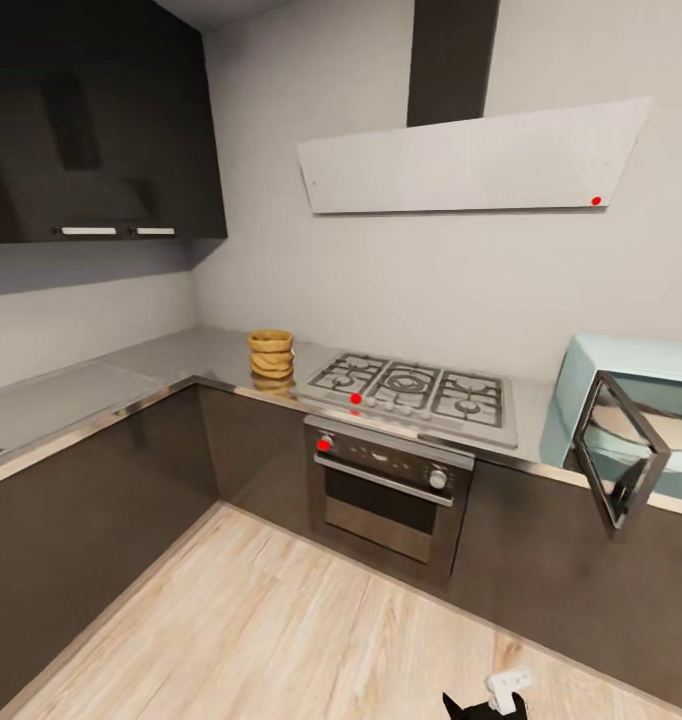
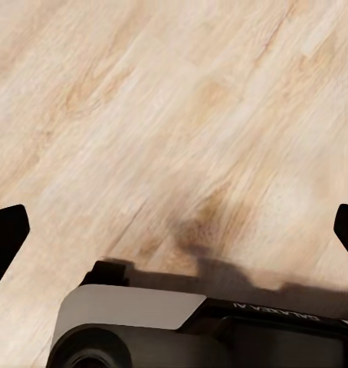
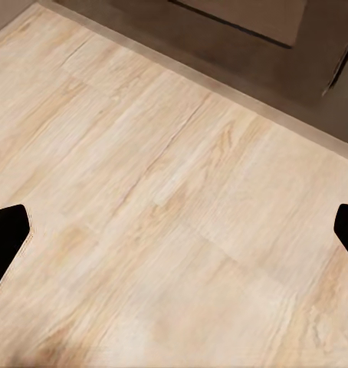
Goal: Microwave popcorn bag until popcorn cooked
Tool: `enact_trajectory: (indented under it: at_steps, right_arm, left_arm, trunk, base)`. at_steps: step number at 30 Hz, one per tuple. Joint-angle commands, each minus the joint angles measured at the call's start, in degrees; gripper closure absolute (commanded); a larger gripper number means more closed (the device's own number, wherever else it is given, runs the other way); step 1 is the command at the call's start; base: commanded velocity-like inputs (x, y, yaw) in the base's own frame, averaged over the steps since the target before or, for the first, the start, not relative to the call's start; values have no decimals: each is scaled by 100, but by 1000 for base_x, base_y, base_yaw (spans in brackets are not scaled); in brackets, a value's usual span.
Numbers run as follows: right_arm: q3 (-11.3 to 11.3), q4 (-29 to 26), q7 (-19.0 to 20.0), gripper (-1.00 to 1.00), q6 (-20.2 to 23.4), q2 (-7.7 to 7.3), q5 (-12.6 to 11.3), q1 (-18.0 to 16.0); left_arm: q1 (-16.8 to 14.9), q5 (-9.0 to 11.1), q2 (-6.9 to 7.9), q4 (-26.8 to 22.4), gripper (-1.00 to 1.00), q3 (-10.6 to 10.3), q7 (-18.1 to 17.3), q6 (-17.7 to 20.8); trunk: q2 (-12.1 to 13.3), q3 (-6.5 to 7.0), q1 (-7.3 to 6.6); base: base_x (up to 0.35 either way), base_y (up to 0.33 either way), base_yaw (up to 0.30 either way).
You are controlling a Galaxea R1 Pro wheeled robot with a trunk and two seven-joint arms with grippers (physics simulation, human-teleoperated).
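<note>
The tan popcorn bag [image 1: 270, 355] stands upright on the steel countertop [image 1: 131, 375], just left of the gas hob. Far right on the same worktop sits the pale-blue microwave [image 1: 621, 385]. Its dark glass door [image 1: 621, 450] is swung open toward me, and a round plate shows inside. No popcorn kernels are visible. In the left wrist view my left gripper [image 2: 174, 238] is open, its dark fingertips [image 2: 5, 230] wide apart over bare wood floor. In the right wrist view my right gripper [image 3: 174, 238] is open too, above the floor near a cabinet base.
A gas hob [image 1: 411, 385] sits above a steel-fronted oven [image 1: 386, 490] between bag and microwave. A range hood [image 1: 471, 160] and black upper cabinets [image 1: 91, 120] hang above. The worktop turns a corner along the left wall. Light wood floor [image 1: 281, 620] lies between me and the cabinets.
</note>
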Motion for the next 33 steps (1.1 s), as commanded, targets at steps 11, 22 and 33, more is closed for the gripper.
enact_trajectory:
  at_steps: [11, 22, 33]
  right_arm:
    - [64, 1, 48, -100, 6, 24, -1, -10]
    - [672, -231, 87, -100, 87, 28, 232, -13]
    - [748, -319, 75, -100, 274, -3, 216, -12]
  left_arm:
    - [-12, 0, 1, 9, -100, -9, 1, 0]
    - [52, 10, 85, 500, -100, 13, 1, 76]
    - [240, 11, 74, 734, -100, 12, 10, 400]
  trunk:
    - [-4, -7, 1]
    - [-4, -7, 1]
    - [-4, -7, 1]
  base:
    - [165, 347, 0]
    - [206, 332, 0]
    - [243, 298, 0]
